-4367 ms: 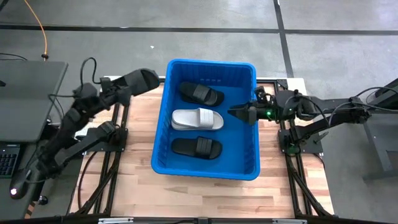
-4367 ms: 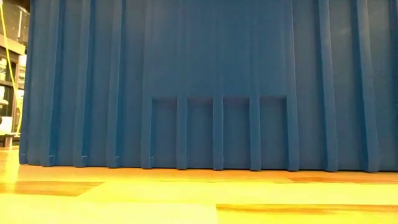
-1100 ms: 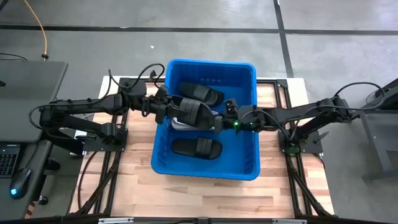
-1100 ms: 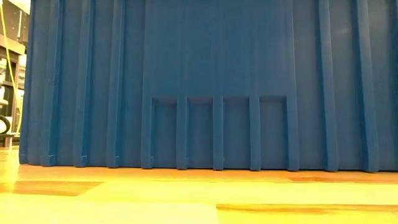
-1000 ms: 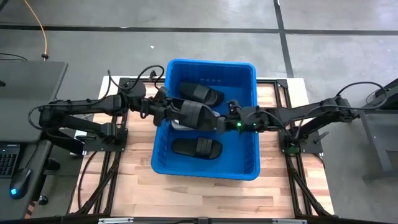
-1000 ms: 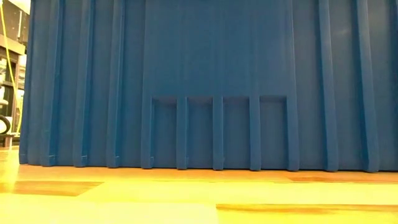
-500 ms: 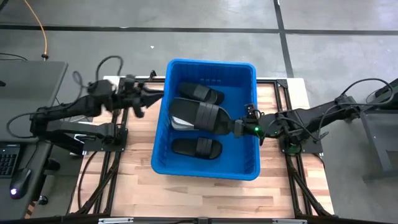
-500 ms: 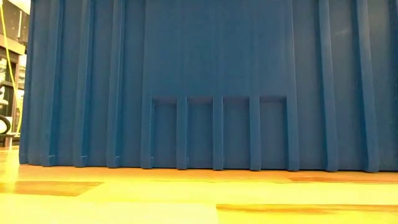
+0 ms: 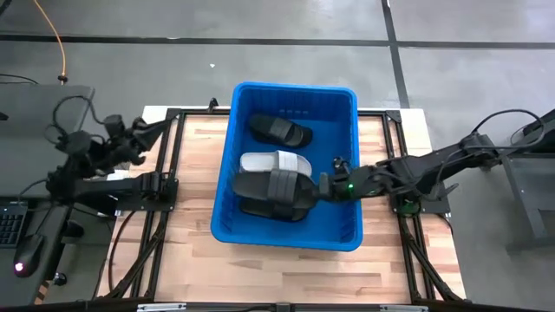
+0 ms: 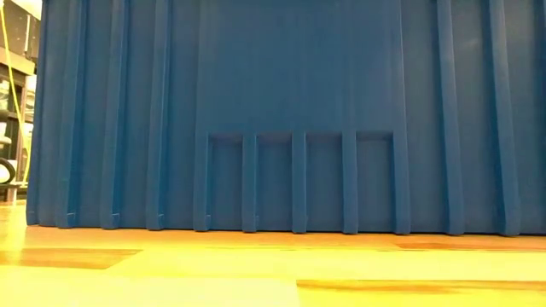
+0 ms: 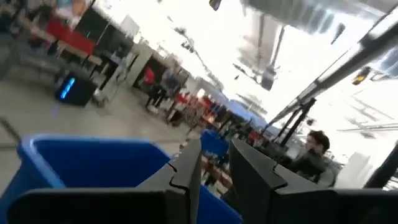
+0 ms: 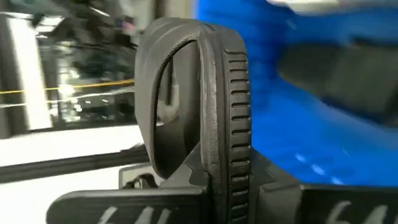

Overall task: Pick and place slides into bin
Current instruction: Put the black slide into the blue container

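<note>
The blue bin (image 9: 293, 87) stands mid-table; its wall (image 10: 290, 111) fills the low view. On its floor lie a black slide (image 9: 279, 131) at the far end, a white slide (image 9: 276, 161) in the middle and a black slide (image 9: 276, 211) at the near end. My right gripper (image 9: 321, 186) reaches in from the right, shut on another black slide (image 9: 270, 185) held over the near one. My left gripper (image 9: 163, 129) is outside the bin, over the table's left part, slightly open with nothing between its fingers (image 11: 186, 168). My right gripper pinches the black slide's sole at its right end (image 12: 231, 163) between its two fingers, one on each face of the sole. It comes nearly level from the table's right. The slide reaches leftward over the near black slide; whether it rests on it I cannot tell.
The bin's walls stand high around the slides. Bare wooden table (image 9: 195, 217) lies left, right and in front of the bin. Black frame rails (image 9: 160, 186) run beside each arm's base. People and benches (image 11: 314, 152) show in the room beyond.
My left gripper has let go of the black slide, opened a little and drawn back out of the bin toward the table's left edge. My right gripper has carried the slide toward the near edge, off the white slide and over the near black one.
</note>
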Tool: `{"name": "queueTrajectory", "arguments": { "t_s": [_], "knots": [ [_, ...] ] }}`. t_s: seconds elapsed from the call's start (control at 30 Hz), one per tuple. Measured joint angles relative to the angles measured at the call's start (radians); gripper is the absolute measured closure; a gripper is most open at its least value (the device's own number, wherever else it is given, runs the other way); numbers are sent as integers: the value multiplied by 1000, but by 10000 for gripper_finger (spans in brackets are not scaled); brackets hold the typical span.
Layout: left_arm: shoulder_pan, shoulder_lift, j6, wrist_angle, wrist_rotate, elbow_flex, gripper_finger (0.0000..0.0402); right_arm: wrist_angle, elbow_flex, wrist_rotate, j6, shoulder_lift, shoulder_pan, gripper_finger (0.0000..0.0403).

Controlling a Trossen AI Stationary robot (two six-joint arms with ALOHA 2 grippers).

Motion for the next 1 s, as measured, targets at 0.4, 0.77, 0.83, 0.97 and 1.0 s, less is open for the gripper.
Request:
{"name": "queueTrajectory", "arguments": {
  "t_s": [0.4, 0.77, 0.83, 0.97, 1.0],
  "knots": [
    [0, -97, 133, -29, 5, 4, 328, -122, -1, -98, 182, 118, -45, 389],
    [0, -93, 81, -19, 11, 1, 328, -25, -1, -268, 135, 289, -138, 389],
    [0, -93, 81, -20, 10, 1, 328, -32, -1, -273, 131, 310, -148, 389],
    [0, -93, 82, -22, 3, 1, 328, -27, -1, -282, 128, 324, -157, 389],
    [0, -93, 82, -23, -1, 1, 328, -31, -1, -281, 128, 327, -157, 389]
  ]
}}
